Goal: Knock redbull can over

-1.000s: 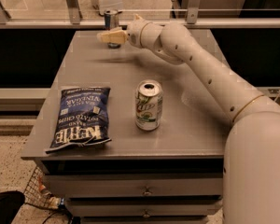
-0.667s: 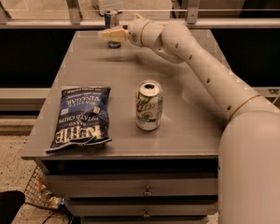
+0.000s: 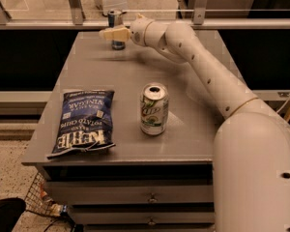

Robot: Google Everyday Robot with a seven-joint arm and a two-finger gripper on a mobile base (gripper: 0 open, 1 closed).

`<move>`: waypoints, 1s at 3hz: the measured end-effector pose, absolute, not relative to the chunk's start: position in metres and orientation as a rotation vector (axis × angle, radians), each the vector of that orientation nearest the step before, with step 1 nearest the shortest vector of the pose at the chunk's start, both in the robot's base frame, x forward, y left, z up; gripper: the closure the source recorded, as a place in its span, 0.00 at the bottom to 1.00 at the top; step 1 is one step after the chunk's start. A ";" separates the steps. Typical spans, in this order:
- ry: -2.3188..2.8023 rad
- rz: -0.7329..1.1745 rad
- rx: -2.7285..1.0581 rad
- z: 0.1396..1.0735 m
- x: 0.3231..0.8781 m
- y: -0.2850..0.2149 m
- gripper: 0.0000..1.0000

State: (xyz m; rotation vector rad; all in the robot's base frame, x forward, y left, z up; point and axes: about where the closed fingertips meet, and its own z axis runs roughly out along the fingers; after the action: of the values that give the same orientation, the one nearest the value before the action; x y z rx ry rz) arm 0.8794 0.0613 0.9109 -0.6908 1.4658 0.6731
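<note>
The redbull can (image 3: 115, 19) is slim, blue and silver, and stands upright at the table's far edge, left of centre. My gripper (image 3: 110, 33) is at the end of the cream arm (image 3: 198, 62), which reaches in from the right. The gripper sits right at the can and crosses in front of its middle. The can's top shows above the gripper and its base shows below. Whether the gripper touches the can is not clear.
A wider white-and-green soda can (image 3: 154, 108) stands upright near the middle of the grey table (image 3: 87, 76). A blue chips bag (image 3: 84, 122) lies flat at the front left. A railing (image 3: 72, 4) runs behind the table. Drawers are below the front edge.
The gripper has shifted slightly left and farther back beside the redbull can. The can still stands upright in the same place.
</note>
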 end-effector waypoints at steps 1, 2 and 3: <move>1.465 0.685 -0.710 0.909 0.882 0.070 0.17; 1.464 0.688 -0.713 0.909 0.882 0.073 0.41; 1.463 0.692 -0.716 0.908 0.881 0.076 0.64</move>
State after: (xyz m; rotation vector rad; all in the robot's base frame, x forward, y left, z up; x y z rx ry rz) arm 0.8814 0.0762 0.9083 -0.7156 1.4635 0.6920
